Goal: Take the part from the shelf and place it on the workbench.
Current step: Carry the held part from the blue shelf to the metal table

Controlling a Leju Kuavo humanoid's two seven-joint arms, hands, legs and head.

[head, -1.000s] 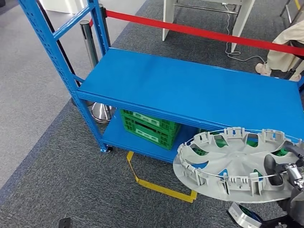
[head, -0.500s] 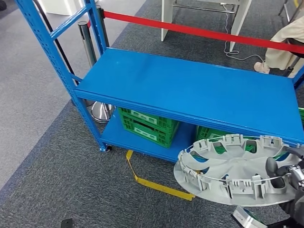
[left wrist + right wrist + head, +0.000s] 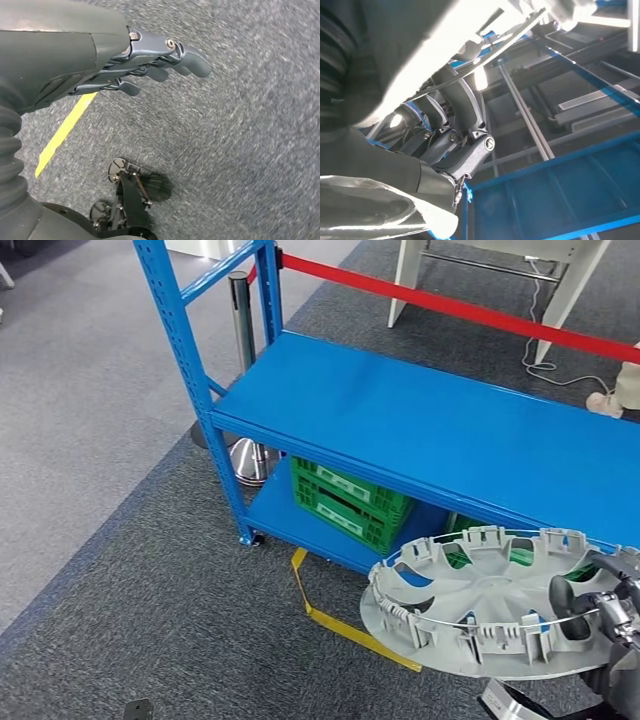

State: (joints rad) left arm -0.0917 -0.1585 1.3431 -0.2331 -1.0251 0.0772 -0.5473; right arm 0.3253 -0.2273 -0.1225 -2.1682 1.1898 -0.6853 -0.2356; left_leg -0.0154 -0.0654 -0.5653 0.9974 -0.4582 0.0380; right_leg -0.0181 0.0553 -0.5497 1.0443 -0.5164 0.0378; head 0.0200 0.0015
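The part is a grey plastic wheel cover (image 3: 490, 605), held roughly flat with its ribbed inner side up, at the lower right of the head view. My right hand (image 3: 604, 610) grips its right edge, in front of the blue shelf (image 3: 423, 420). The right wrist view shows that hand's dark fingers (image 3: 452, 145) curled around the cover's pale rim (image 3: 433, 50), with blue shelf rails behind. My left hand (image 3: 151, 65) hangs over grey carpet with its fingers stretched out side by side, holding nothing.
A green crate (image 3: 347, 502) sits on the shelf's lower level. A steel stanchion (image 3: 243, 330) and red barrier tape (image 3: 453, 305) stand behind the shelf, with white table legs (image 3: 404, 280) beyond. Yellow floor tape (image 3: 340, 625) lies on the carpet before the shelf. A person's shoe (image 3: 604, 400) is at far right.
The whole picture has shifted, with the shelf now further right: the camera moved. The wheel cover stays in my right hand at the lower right.
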